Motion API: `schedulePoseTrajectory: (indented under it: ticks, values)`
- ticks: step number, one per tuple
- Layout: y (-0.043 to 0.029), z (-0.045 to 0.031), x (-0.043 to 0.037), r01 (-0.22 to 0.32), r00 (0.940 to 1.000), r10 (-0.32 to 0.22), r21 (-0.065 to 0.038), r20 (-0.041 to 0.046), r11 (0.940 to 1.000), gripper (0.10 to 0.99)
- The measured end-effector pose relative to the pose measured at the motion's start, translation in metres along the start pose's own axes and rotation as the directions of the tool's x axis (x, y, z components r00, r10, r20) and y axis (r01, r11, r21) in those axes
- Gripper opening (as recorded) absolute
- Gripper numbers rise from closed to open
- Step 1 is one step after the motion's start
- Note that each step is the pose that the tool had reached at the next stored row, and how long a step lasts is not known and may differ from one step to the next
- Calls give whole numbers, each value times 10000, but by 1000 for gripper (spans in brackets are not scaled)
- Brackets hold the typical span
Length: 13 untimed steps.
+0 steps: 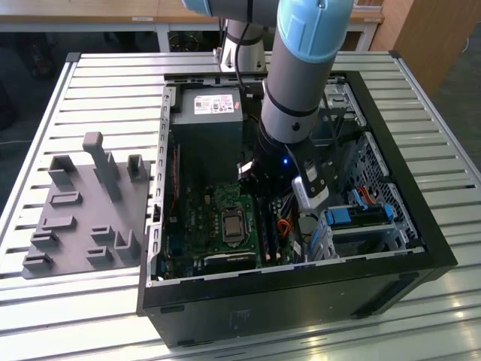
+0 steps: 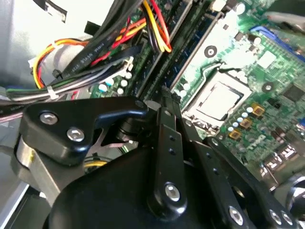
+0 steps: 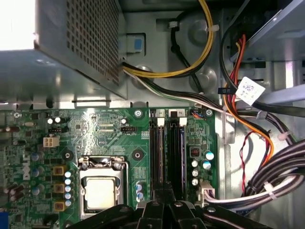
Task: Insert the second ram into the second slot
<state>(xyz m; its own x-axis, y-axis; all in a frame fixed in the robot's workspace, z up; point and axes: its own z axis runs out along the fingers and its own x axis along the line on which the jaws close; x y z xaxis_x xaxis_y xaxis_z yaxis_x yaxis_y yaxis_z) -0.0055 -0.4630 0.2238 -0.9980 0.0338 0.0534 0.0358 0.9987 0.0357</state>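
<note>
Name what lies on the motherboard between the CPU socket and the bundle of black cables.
In the first wrist view, the upright memory slots lie between the CPU socket and the black cable bundle, on the green motherboard.

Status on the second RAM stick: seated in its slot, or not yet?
Done: the arm is inside the open black computer case, with the gripper right above the long black memory slots on the green motherboard. In hand: I cannot make out a blue stick at the gripper. Left: seating is unconfirmed. The slots look dark, and I cannot tell whether a stick sits in the second one.
</note>
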Motion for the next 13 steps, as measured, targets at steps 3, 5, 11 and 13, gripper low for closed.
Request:
schedulePoseTrajectory:
  ticks: [3,5,11,13]
  values:
    - [0,-27,2,1,10000,-1,4,-1,10000,106]
    - [1,-52,3,1,10000,-1,5,-1,10000,106]
    - [4,-139,8,1,10000,-1,5,-1,10000,106]
    - [5,-165,9,1,10000,-1,5,-1,10000,106]
